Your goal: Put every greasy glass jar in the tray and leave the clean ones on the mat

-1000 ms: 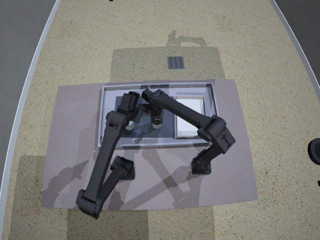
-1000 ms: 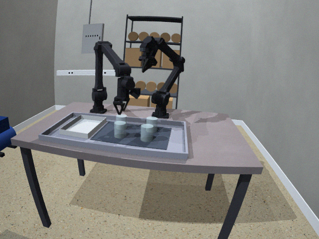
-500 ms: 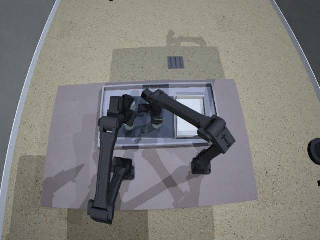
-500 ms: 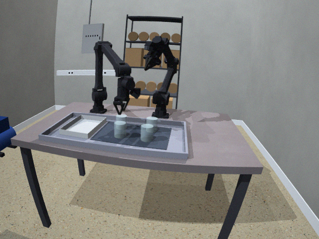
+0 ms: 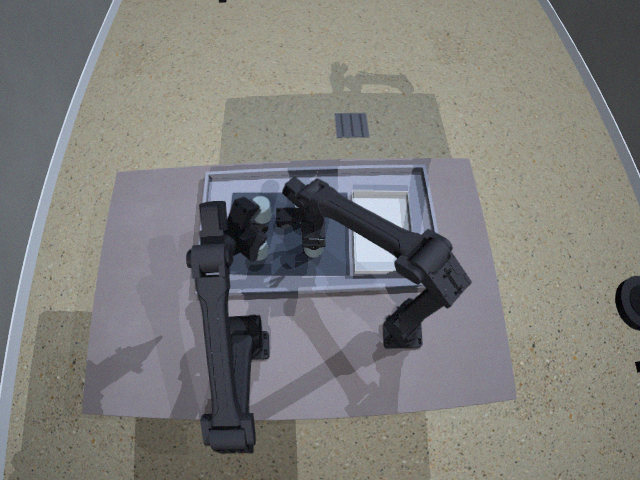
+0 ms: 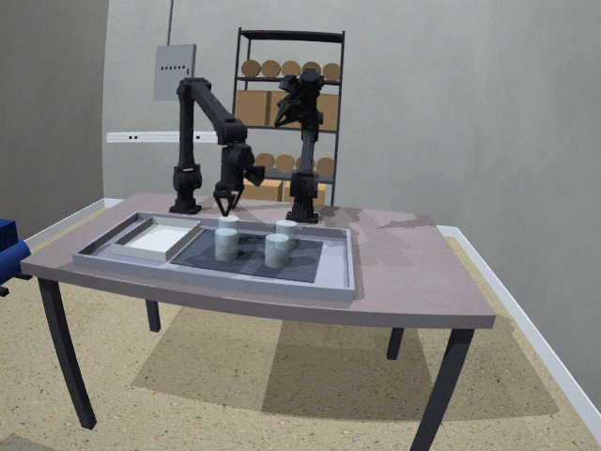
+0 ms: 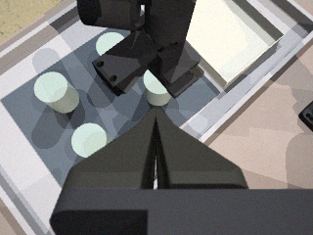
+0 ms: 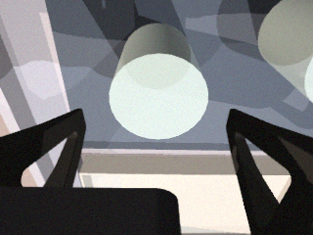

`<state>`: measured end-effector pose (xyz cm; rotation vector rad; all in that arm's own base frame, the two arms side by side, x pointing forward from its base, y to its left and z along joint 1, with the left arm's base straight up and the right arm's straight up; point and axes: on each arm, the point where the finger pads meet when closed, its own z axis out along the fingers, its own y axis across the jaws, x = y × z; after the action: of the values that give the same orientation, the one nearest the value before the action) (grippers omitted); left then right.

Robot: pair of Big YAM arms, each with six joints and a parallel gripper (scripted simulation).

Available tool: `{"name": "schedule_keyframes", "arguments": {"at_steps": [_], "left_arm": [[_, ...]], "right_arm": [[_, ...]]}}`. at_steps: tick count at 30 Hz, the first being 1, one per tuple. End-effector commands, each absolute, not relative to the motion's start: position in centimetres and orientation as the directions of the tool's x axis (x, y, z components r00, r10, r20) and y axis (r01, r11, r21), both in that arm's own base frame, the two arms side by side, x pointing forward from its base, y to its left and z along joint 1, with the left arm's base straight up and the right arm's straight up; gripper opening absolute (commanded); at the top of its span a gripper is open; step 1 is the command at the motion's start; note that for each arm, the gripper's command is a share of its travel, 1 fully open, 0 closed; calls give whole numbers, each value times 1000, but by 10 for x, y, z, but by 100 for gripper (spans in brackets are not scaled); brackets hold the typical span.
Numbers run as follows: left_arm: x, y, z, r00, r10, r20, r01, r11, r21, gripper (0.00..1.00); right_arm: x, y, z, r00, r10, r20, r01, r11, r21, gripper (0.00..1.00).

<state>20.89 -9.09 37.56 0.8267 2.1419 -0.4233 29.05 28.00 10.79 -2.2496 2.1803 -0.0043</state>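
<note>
Several pale glass jars stand upright and apart on the dark mat (image 5: 336, 266) (image 6: 305, 272). My right gripper (image 6: 226, 209) (image 8: 156, 117) is open and empty, above the tray-side jar (image 6: 227, 225) (image 7: 157, 93) (image 8: 158, 98) nearest the arm bases. Another tray-side jar (image 6: 226, 246) (image 7: 110, 44) stands farther out, partly covered by the right arm in the left wrist view. Away from the tray are a far jar (image 5: 261, 206) (image 6: 277, 252) (image 7: 58, 93) and one nearer the bases (image 5: 261, 251) (image 6: 285, 227) (image 7: 89, 140). My left gripper (image 6: 276, 124) (image 7: 156, 117) is shut and empty, high above the table. Grease cannot be seen.
The white tray (image 5: 362, 262) (image 6: 155, 238) (image 7: 230, 44) (image 8: 196, 196) sits beside the mat and holds no jars. A raised grey rim (image 5: 310, 288) (image 6: 233, 283) surrounds mat and tray. The right forearm crosses above the tray, and both arms' wrists are near each other over the mat.
</note>
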Motion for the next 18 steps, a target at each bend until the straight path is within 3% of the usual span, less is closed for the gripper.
{"name": "schedule_keyframes", "arguments": {"at_steps": [1,14,18], "left_arm": [[200,-85,379,-405,436,-803,729,685,5,0],[201,-84,386,-386,437,-812,735,678,15,0],[200,-85,386,-383,440,-812,740,673,15,0]], "right_arm": [[297,285,116,36,-999,-15,-999,-36,-16,92],[302,297,75,41,-999,-16,-999,-41,-16,91],[298,289,76,41,-999,-17,-999,-40,-18,86]]}}
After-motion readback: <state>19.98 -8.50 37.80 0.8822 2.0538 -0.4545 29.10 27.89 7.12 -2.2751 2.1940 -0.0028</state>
